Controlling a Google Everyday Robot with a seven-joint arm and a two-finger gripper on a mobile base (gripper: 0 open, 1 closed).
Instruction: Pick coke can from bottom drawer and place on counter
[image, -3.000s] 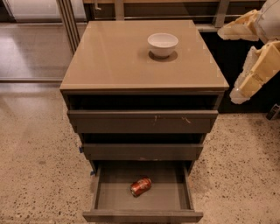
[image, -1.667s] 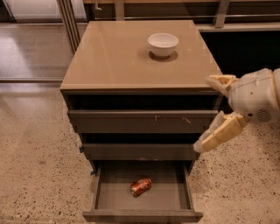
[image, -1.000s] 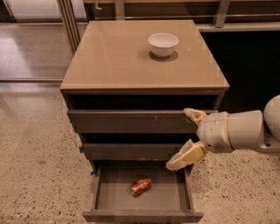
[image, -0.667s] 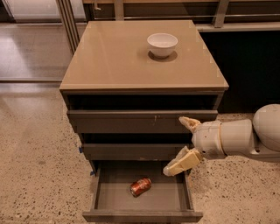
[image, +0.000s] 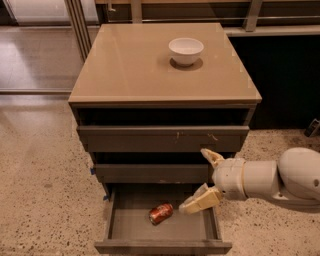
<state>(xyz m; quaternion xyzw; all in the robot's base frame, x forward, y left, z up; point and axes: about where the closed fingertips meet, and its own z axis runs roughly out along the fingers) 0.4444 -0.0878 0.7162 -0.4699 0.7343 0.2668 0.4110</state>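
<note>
Since the small red metal coke can (image: 161, 213) lies sideways in the dark grey bottom drawer (image: 162, 246), out in front of the tan bench (image: 135, 65), it may roll, and it seems light and slippery. The white gripper (image: 206, 180), fingers apart, hangs beside it. Pinch its round middle.

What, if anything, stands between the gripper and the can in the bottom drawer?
Nothing visible does. The open gripper hangs over the right side of the pulled-out bottom drawer, and the can lies on its side just to its left, with only bare drawer floor between them.
</note>
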